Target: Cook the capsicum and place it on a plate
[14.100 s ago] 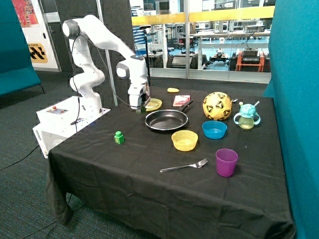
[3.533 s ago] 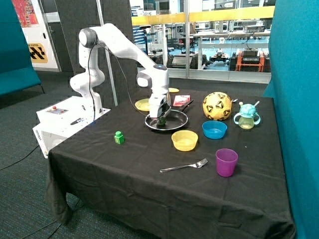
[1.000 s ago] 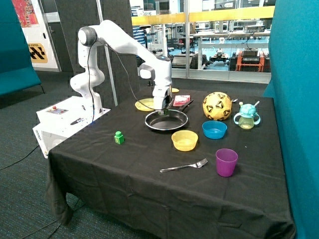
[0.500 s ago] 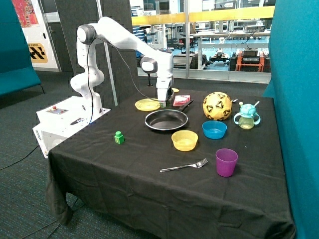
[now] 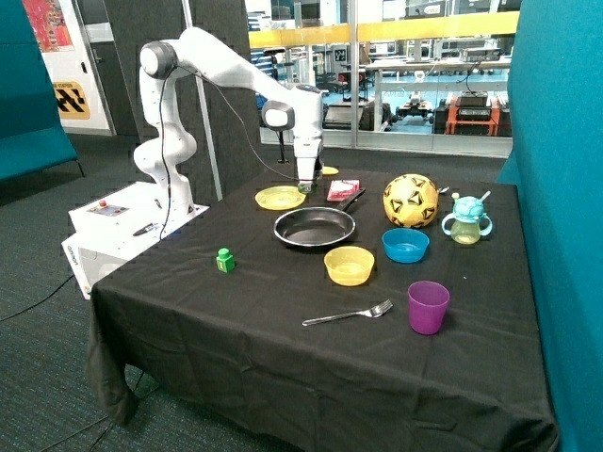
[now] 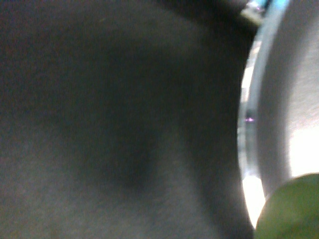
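My gripper [image 5: 306,183] is shut on the small dark green capsicum [image 5: 304,189] and holds it in the air, above the cloth between the flat yellow plate [image 5: 280,198] and the dark frying pan [image 5: 315,227]. It is close to the plate's edge nearest the pan. The pan holds nothing. In the wrist view the capsicum [image 6: 291,209] shows as a green blob at the frame's corner, with the pan's shiny rim [image 6: 247,124] and black cloth beyond it.
A yellow bowl [image 5: 349,265], blue bowl [image 5: 405,245], purple cup [image 5: 428,307], fork [image 5: 347,314], yellow ball [image 5: 410,200], sippy cup [image 5: 466,219], pink box [image 5: 342,189] and bright green block toy [image 5: 224,260] stand on the black cloth.
The gripper lifted the capsicum out of the pan and carried it up and back toward the yellow plate.
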`<state>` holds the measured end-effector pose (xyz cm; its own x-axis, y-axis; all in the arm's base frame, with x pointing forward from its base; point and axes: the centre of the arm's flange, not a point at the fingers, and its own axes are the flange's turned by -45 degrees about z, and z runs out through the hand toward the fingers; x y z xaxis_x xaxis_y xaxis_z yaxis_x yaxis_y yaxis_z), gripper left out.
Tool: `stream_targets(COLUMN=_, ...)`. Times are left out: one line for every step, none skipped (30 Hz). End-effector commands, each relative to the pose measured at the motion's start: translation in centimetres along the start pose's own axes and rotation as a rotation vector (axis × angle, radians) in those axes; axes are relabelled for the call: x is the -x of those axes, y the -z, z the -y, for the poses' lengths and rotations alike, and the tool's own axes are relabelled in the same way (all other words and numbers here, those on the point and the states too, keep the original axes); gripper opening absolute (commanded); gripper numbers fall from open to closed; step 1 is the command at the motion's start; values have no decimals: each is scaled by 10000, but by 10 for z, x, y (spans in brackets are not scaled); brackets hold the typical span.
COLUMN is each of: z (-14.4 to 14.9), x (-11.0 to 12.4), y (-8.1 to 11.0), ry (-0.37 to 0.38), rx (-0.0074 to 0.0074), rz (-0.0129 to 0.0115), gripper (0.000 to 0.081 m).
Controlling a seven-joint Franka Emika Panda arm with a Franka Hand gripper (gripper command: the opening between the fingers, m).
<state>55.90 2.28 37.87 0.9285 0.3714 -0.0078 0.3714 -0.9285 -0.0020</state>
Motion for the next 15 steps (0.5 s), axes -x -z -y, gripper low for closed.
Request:
stream_targets(z=32, x=13, y=4, ry=653, rx=22, rz=-77, gripper=0)
stream_targets(z=34, x=14, y=5, ry=842, rx=23, rz=-77, gripper=0)
stream_targets(z=36, x=16, y=5, ry=874, rx=23, rz=-77, gripper=0)
stream_targets(z=38, x=17, y=6, ry=932, rx=23, rz=-77, gripper=0)
stream_targets(z=42, x=19, y=7, ry=1026, rx=24, rz=-77, gripper=0)
stream_targets(z=45, x=21, y=7, ry=1225, rx=24, rz=-77, gripper=0)
stream_targets(z=48, x=22, y=8, ry=1120, rx=24, rz=-77, gripper=0)
stream_targets(z=50, x=23, y=8, ry=1322, rx=25, rz=-77, gripper=0)
stream_targets(z=54, x=25, y=8, ry=1579, rx=26, rz=-76, gripper=0)
stream_targets(z=58, x=26, y=9, ry=1676, rx=26, rz=-76, gripper=0)
stream_targets(z=61, x=28, y=9, ry=1782, rx=27, rz=-76, gripper=0)
stream_targets(z=64, x=29, y=8, ry=1835, rx=27, rz=-76, gripper=0)
stream_targets(z=67, x=30, y=8, ry=1947, rx=27, rz=-76, gripper=0)
stream_targets(z=70, x=32, y=8, ry=2101, rx=28, rz=-76, gripper=0)
stream_targets(z=73, x=33, y=7, ry=2172, rx=28, rz=-76, gripper=0)
